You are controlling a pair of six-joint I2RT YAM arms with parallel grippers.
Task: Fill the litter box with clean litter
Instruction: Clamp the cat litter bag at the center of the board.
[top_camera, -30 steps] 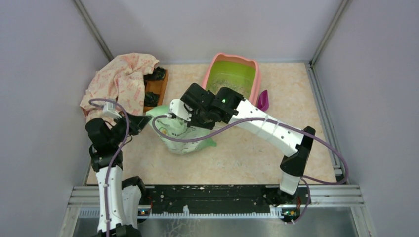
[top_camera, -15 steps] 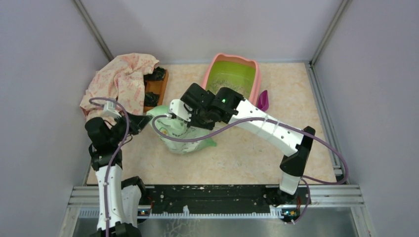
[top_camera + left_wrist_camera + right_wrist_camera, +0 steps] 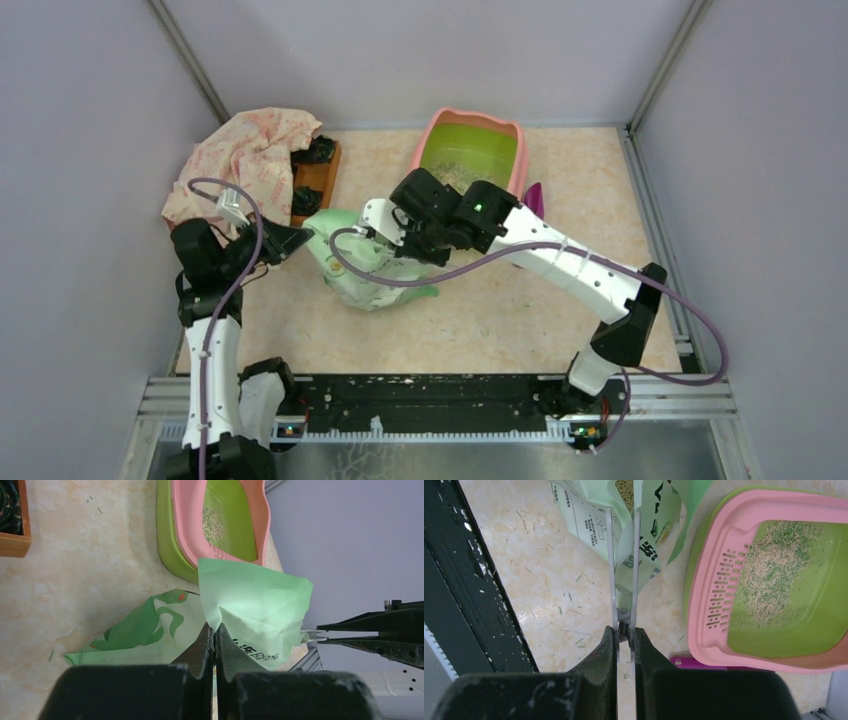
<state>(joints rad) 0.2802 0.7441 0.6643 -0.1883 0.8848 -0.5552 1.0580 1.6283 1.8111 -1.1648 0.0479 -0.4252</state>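
Note:
The litter box (image 3: 437, 122), pink-rimmed and lime-green inside, stands at the back centre, also seen in the left wrist view (image 3: 185, 520) and the right wrist view (image 3: 704, 580). A thin patch of clean litter (image 3: 769, 575) lies on its floor. In front of it is a light green printed bag (image 3: 365, 270), open at the top with granules showing inside (image 3: 624, 490). My left gripper (image 3: 216, 626) is shut on the bag's left corner (image 3: 250, 595). My right gripper (image 3: 624, 630) is shut on a thin metal two-bladed tool (image 3: 622, 555) whose blades straddle the bag's edge.
A magenta scoop (image 3: 533, 203) lies right of the litter box. A patterned cloth (image 3: 250, 160) drapes over a wooden tray (image 3: 315, 180) at the back left. Loose grains dot the floor (image 3: 569, 595). Grey walls enclose three sides, and a black rail (image 3: 430, 395) runs along the near edge.
The right arm has shifted only slightly to the right, still holding the tool at the bag's edge. The left gripper has risen slightly toward the back, still pinching the bag's corner.

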